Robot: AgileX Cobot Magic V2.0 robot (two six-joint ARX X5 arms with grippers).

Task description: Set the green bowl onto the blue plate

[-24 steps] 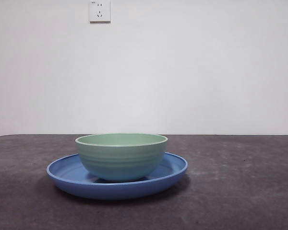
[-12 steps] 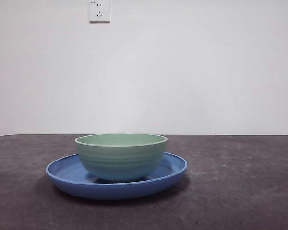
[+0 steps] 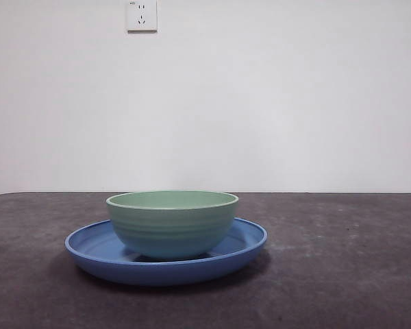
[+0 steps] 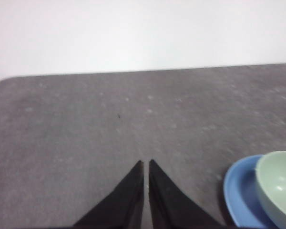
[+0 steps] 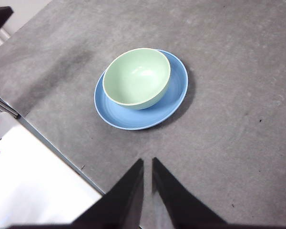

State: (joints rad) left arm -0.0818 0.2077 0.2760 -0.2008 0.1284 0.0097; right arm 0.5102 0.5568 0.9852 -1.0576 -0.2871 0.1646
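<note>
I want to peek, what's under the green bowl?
The blue plate is under the green bowl, which stands on it. The plate's middle is covered by the bowl, so it can't be seen.

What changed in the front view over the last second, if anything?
Almost nothing. The green bowl and blue plate sit a hair further left in the picture than before, the bowl still resting on the plate. No arm enters the front view; both grippers, left and right, are shut and empty, away from the dishes.
</note>
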